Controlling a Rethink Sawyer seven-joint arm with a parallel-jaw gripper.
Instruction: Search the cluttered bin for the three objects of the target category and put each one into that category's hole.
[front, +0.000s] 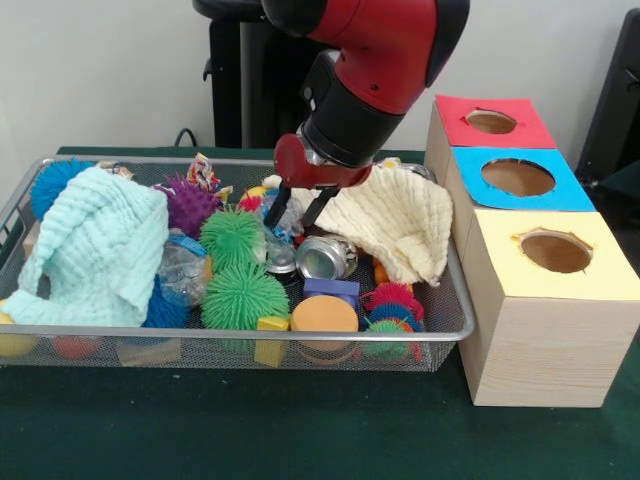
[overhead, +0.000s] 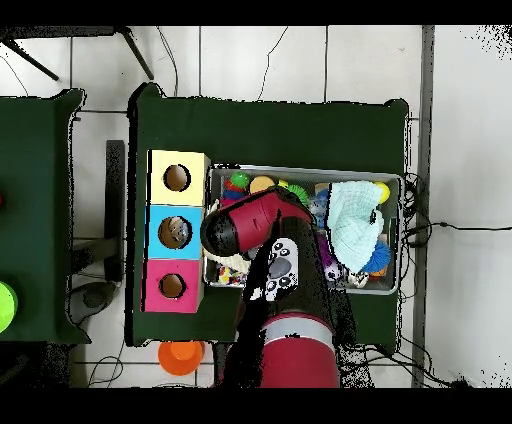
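Green worktop (front: 300, 440), mesh cluttered bin (front: 240, 345); gripper (front: 297, 212) hangs spread, holding nothing.
We judge the crushed bottle (front: 182, 270) light, springy and slick; we would pinch its creased waist.

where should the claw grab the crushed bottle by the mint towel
Likely from above, across the crushed bottle's clear crumpled middle: it lies low among clutter, with the mint towel against one side and green spiky balls on the other, so only its top shows free.

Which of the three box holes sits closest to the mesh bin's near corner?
The hole in the yellow box top; the blue and red ones lie farther back.
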